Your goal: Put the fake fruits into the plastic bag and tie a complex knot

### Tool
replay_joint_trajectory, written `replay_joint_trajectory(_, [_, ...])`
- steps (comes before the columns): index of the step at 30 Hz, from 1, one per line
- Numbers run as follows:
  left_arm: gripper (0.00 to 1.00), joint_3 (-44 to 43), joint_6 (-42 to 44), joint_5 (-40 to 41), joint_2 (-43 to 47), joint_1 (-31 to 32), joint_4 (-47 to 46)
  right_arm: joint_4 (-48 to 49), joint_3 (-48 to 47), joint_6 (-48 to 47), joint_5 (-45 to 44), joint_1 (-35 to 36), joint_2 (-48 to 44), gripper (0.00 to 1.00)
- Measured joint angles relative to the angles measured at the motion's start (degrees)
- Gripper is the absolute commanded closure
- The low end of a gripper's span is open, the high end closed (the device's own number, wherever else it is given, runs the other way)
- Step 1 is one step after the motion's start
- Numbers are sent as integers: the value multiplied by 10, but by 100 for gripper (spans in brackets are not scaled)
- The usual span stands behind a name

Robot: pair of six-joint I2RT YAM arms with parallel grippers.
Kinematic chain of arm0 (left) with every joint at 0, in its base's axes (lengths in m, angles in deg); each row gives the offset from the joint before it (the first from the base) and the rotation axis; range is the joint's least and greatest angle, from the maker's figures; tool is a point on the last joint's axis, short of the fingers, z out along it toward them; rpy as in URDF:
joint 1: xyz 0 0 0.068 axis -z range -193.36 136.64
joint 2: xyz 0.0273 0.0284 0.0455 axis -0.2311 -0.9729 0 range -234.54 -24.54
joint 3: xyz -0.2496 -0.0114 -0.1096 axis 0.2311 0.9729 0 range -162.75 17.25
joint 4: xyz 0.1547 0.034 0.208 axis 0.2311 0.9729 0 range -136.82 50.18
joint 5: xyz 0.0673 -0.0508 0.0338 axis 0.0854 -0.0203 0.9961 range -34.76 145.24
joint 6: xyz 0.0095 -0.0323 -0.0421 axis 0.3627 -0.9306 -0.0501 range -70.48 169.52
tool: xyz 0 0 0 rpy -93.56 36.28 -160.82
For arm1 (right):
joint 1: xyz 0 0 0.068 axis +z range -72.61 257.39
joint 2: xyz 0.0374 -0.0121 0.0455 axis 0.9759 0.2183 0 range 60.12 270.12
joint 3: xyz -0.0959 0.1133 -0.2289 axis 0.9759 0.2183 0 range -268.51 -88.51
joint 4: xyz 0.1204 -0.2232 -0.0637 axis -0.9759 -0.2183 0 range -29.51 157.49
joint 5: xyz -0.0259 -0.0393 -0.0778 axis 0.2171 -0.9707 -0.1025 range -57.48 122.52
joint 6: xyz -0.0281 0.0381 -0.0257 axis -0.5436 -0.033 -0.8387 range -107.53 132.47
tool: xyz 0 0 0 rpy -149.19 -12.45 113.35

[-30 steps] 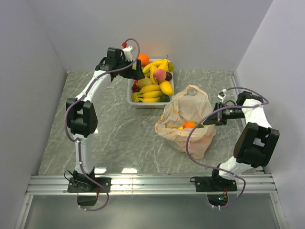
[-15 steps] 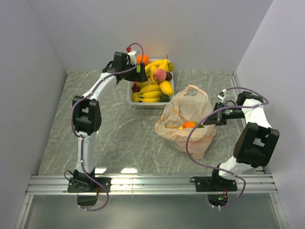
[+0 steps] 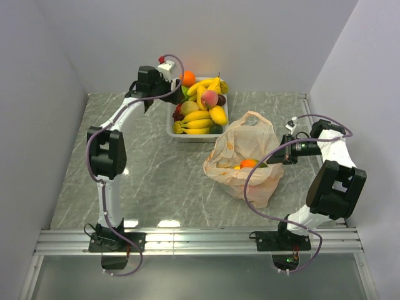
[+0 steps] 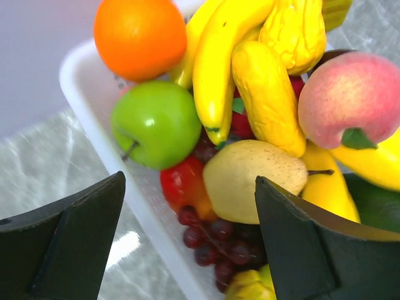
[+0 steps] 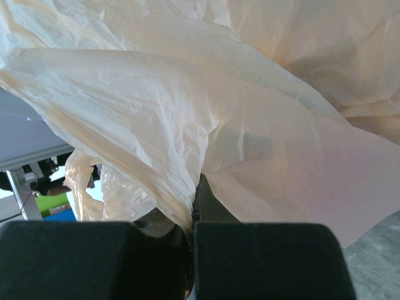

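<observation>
right gripper (image 5: 192, 232) pinched shut on a fold of the plastic bag (image 5: 187, 125), probably to hold its mouth up for loading; bag rests on the table (image 3: 156, 181) right against that gripper, an orange fruit (image 3: 248, 163) already showing inside; left gripper (image 4: 187, 250) wide apart and empty, hovering over the white tray (image 4: 81, 81); green apple (image 4: 156, 124) and pale pear (image 4: 250, 181) lie just ahead between its fingers, likeliest next picks; no knot tied yet

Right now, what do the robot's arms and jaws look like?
The left arm and right arm are white tubes with bulky black joint housings, each trailed by a looping purple cable. Their jaws are matte black, blocky wedges.
</observation>
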Motion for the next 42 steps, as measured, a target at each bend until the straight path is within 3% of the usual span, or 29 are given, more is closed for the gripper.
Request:
replay_joint_trajectory(7, [9, 15, 220, -28, 5, 1, -57, -1, 0, 0, 0, -1, 0, 100])
replay_joint_trajectory(14, [5, 5, 497, -76, 2, -4, 0, 0, 0, 0, 0, -2, 0, 100])
replay_joint_trajectory(18, [5, -2, 600, -92, -19, -7, 27, 0, 0, 0, 0, -2, 1, 100])
replay_joint_trajectory(24, [4, -1, 666, -95, -50, -7, 23, 0, 0, 1, 0, -3, 2, 100])
replay_joint_trajectory(42, [1, -45, 718, -94, -112, 14, -49, -5, -16, 3, 0, -13, 18, 100])
